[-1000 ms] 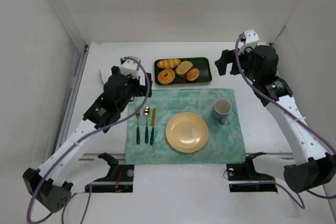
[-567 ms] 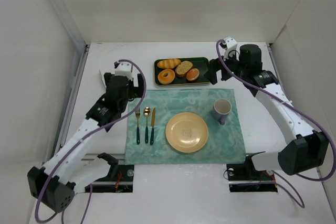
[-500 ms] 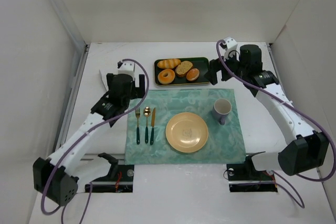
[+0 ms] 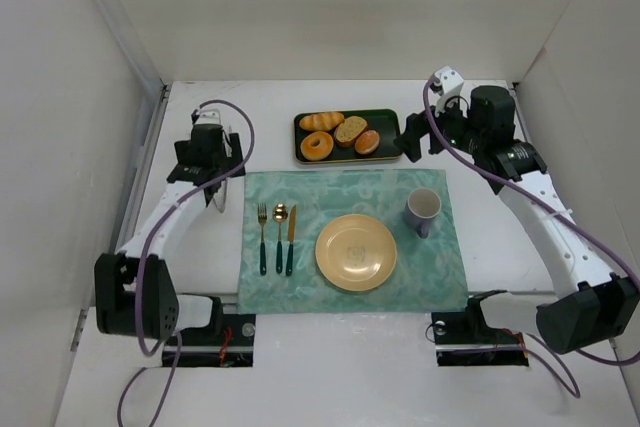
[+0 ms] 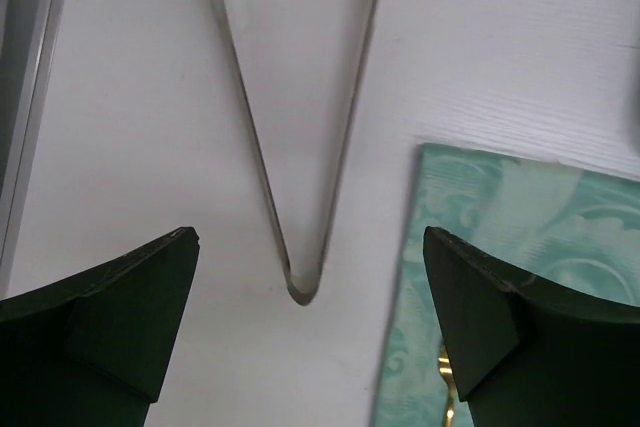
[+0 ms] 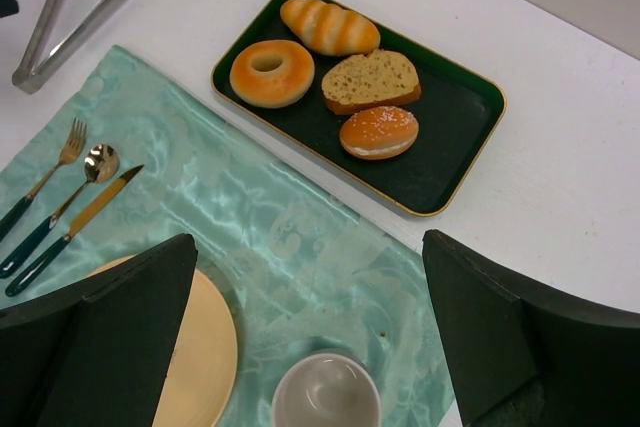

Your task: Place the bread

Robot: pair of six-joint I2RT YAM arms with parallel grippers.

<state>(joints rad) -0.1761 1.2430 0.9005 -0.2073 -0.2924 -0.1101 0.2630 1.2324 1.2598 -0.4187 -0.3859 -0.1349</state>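
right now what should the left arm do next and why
Probably lower the left gripper and close on the tongs: its jaws hang open above their joined end, holding nothing, and the bread lies on the tray untouched.

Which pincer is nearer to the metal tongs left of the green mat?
Left. The left pincer hangs open right above the tongs, their hinge end between its fingers. The right pincer is far off, beside the right end of the bread tray.
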